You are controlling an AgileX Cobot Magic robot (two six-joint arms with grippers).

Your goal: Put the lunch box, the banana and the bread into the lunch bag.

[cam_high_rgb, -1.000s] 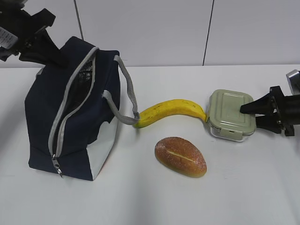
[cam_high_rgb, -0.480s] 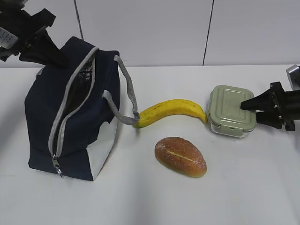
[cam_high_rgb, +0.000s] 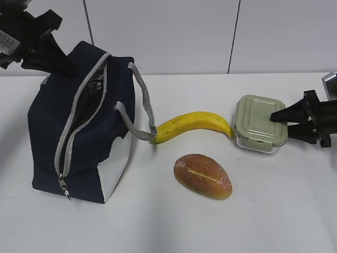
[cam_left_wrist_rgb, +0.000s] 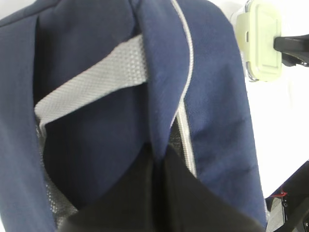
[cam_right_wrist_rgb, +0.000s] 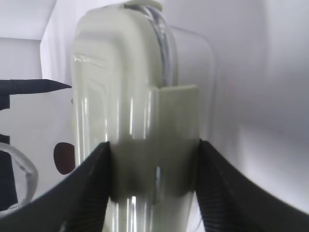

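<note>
bag [cam_high_rgb: 79, 126]: near left edge of tabletop [cam_high_rgb: 174, 232], unzipped, mouth pinched wide by closed left claw [cam_left_wrist_rgb: 157, 159].
banana [cam_high_rgb: 192, 125]: mid-table, beside handle.
bread [cam_high_rgb: 203, 175]: nearer front edge.
box [cam_high_rgb: 260, 123]: toward right edge, clamped by right claw [cam_high_rgb: 279, 123]; lift level, clear banana, lower into mouth.

A navy lunch bag [cam_high_rgb: 79, 126] with a white side panel stands at left, its zipper open. A yellow banana [cam_high_rgb: 192, 125] lies between it and the green-lidded lunch box [cam_high_rgb: 259, 130], with a brown crusty bread roll [cam_high_rgb: 202, 175] in front
</note>
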